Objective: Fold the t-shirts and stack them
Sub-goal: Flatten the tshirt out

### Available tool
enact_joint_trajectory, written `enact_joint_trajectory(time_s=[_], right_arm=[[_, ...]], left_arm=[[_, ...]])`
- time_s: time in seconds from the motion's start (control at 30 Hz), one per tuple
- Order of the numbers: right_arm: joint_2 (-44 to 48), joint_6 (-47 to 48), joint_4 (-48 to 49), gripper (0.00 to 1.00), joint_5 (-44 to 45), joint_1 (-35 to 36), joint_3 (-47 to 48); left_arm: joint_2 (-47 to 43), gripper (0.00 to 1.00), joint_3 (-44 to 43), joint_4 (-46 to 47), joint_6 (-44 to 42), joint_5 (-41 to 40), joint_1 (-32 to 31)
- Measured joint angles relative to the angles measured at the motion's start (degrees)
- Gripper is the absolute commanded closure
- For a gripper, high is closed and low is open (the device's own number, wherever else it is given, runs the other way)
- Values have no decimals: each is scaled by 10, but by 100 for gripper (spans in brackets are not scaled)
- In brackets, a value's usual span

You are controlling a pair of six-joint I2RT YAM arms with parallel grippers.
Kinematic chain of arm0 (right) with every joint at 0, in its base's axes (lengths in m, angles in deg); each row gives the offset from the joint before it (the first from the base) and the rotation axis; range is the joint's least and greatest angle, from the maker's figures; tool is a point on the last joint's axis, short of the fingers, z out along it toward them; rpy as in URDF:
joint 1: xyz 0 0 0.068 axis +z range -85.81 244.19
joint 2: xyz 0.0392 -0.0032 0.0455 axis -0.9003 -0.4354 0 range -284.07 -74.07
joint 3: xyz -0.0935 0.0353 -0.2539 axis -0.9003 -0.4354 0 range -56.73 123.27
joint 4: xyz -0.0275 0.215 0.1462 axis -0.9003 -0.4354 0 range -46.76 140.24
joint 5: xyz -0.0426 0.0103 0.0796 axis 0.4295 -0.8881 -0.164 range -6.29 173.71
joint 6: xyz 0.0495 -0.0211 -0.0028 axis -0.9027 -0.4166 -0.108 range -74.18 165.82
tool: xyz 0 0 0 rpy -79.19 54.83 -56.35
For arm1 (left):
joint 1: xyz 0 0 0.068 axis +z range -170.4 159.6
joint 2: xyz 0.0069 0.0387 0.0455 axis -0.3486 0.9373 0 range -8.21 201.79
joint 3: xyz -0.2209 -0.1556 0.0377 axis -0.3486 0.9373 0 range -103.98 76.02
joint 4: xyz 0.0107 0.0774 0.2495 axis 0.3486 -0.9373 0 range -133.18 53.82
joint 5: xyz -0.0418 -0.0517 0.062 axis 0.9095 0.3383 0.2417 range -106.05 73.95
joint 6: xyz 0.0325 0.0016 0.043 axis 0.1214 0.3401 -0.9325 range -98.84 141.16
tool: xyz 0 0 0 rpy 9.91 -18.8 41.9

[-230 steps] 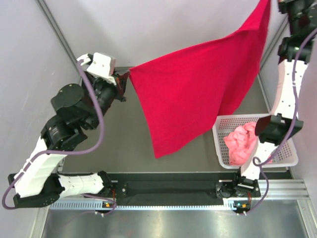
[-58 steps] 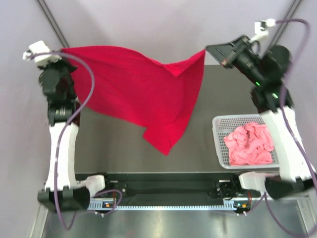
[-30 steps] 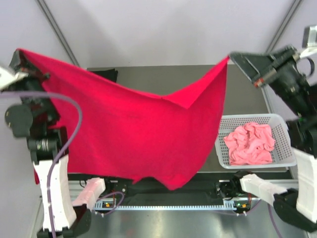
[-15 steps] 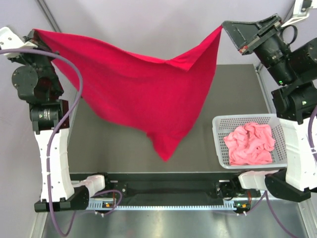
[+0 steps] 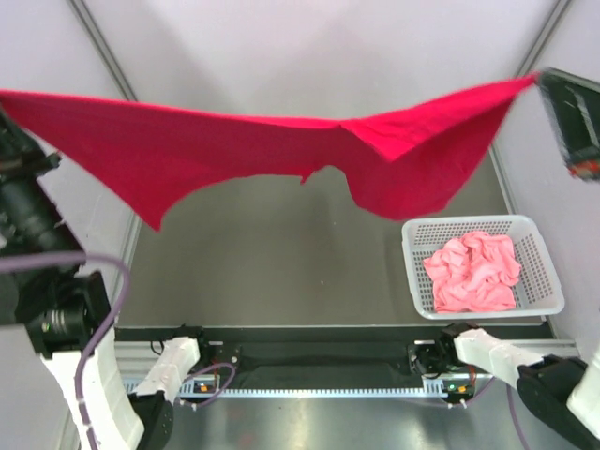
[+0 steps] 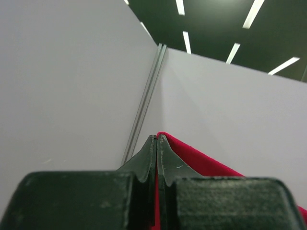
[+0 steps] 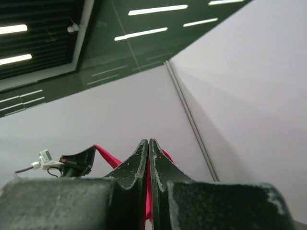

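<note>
The left gripper (image 6: 157,143) and right gripper (image 7: 147,148) each clamp what seems a corner of the red shirt (image 5: 234,145), stretched aloft between them. Nothing is folded yet. Below the right jaws, the pink shirt (image 5: 472,272) waits crumpled in the basket (image 5: 469,223).

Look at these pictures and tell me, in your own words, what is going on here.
Two robot arms hold a red t-shirt stretched out between them, high above the table. The left gripper is shut on one end of the cloth and the right gripper is shut on the other. The shirt hangs open and unfolded. A pink t-shirt lies crumpled in the white basket on the right side of the table. Nothing is folded or stacked yet.
</note>
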Motion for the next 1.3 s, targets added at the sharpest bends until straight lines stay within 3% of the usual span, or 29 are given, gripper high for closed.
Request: enact_joint_trajectory(time_s=[0.17, 0.4, 0.5, 0.67, 0.9, 1.0, 1.13, 1.3], right_arm=[[56, -20, 7, 100, -5, 0, 14], [59, -49, 38, 100, -12, 0, 24], [57, -51, 61, 100, -12, 0, -32], [36, -47, 106, 100, -3, 0, -198], [-50, -40, 208, 100, 29, 0, -500], [-106, -38, 242, 100, 41, 0, -584], [-225, -30, 310, 100, 48, -6, -606], [-400, -23, 356, 100, 43, -19, -527]], left_arm=[[-47, 100, -17, 4, -1, 0, -5], [-48, 100, -43, 21, -14, -2, -17], [-33, 100, -24, 33, -18, -2, -18], [6, 100, 102, 66, -24, 4, -18], [113, 100, 372, 113, -24, 45, -18], [176, 100, 460, 138, -29, 50, -18], [308, 100, 487, 195, -38, 47, -18], [481, 100, 439, 241, -43, 42, -13]])
